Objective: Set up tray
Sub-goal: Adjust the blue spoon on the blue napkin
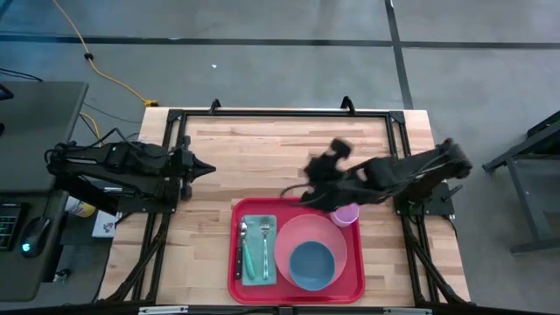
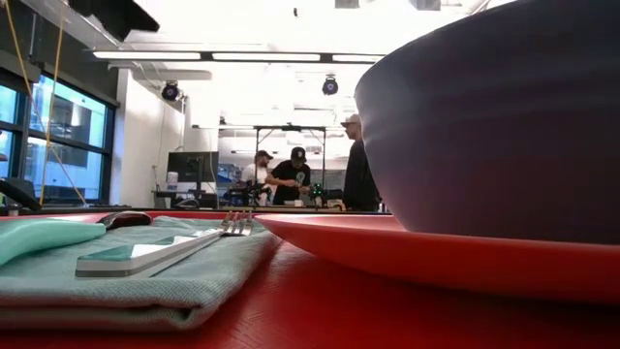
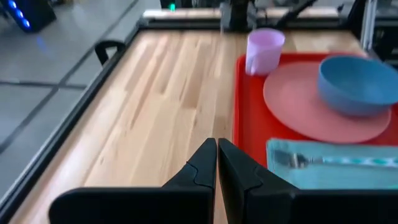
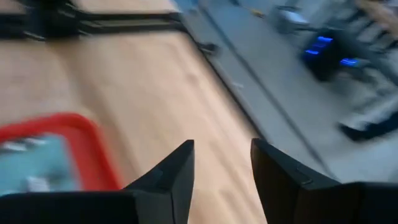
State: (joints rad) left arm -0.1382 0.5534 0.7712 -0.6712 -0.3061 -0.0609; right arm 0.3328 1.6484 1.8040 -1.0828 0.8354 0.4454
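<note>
A robotics lab or research workspace. A pale wooden butcher-block table (image 1: 262, 149) edged by a black metal frame (image 1: 280, 114) stands on a grey concrete floor (image 1: 262, 52) marked with dark lines. A yellow cable (image 1: 96, 66) trails across the floor. Beside the table sits a grey desk (image 1: 35, 114) with a computer mouse (image 1: 33, 234). Beyond the table, long ceiling strip lights (image 2: 194, 55), tall windows (image 2: 58, 145), a dark monitor (image 2: 191, 167) and three people (image 2: 291, 179) standing around equipment fill an open room.

The left pincer (image 1: 208, 168) sits closed at the frame's left-centre. The right pincer (image 1: 308, 168), fingers parted and empty, reaches toward centre.
</note>
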